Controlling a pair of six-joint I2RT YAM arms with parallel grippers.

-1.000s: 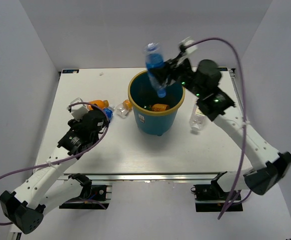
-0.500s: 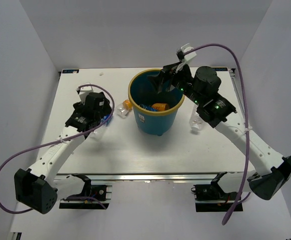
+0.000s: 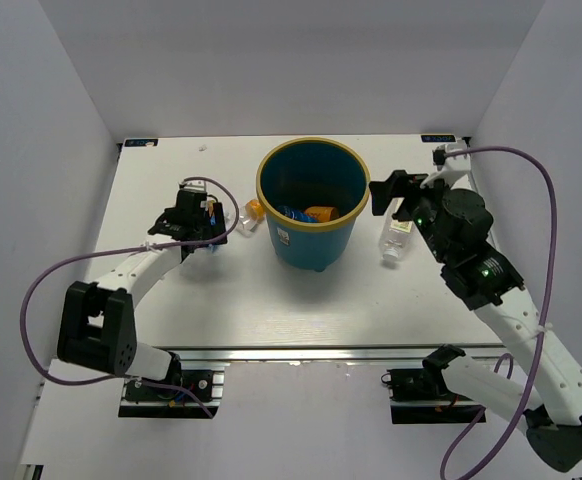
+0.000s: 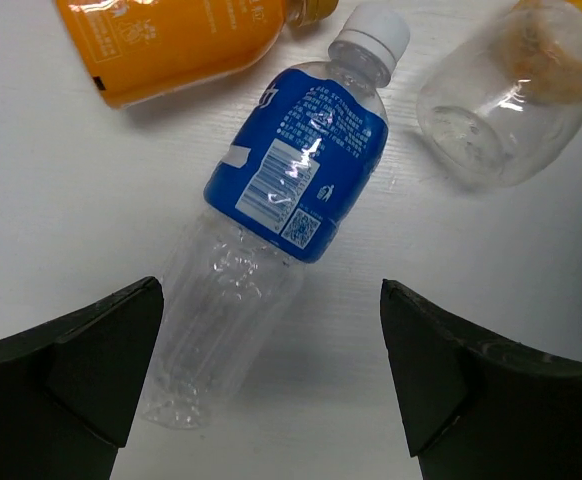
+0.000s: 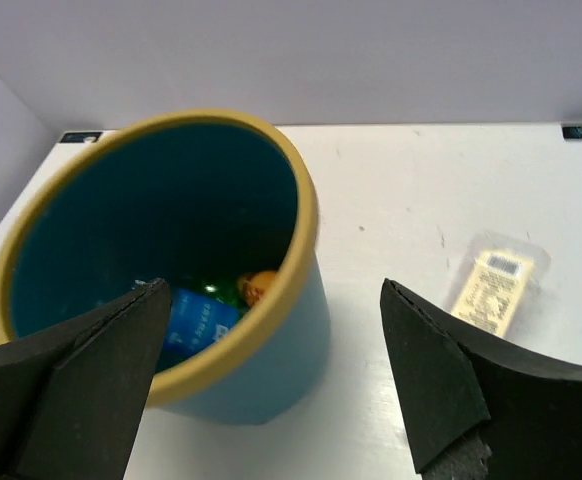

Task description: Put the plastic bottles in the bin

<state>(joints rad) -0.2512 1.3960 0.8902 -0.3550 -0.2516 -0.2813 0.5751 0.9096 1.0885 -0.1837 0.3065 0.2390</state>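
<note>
The teal bin (image 3: 263, 196) with its tan rim (image 5: 306, 225) stands mid-table. Inside it lie a blue-label bottle (image 5: 196, 320), a green one (image 5: 216, 292) and an orange one (image 5: 259, 285). My right gripper (image 3: 391, 190) hovers open and empty just right of the bin (image 5: 271, 380). Beside it lies a clear bottle with a pale label (image 5: 496, 285). Left of the bin, my left gripper (image 3: 203, 232) hangs open above a lying blue-label bottle (image 4: 301, 180), whose clear lower body reaches between the fingers (image 4: 81, 370). An orange bottle (image 4: 181, 40) and a clear bottle (image 4: 511, 90) lie beyond it.
The table's (image 3: 271, 290) back edge and grey walls enclose the scene. Purple cables loop from both arms. The clear bottle with an orange end (image 3: 249, 215) lies close against the bin's left side.
The right gripper opened, the blue-label bottle dropped into the bin, and that arm drew back to the right. The left arm advanced over the bottles left of the bin.
</note>
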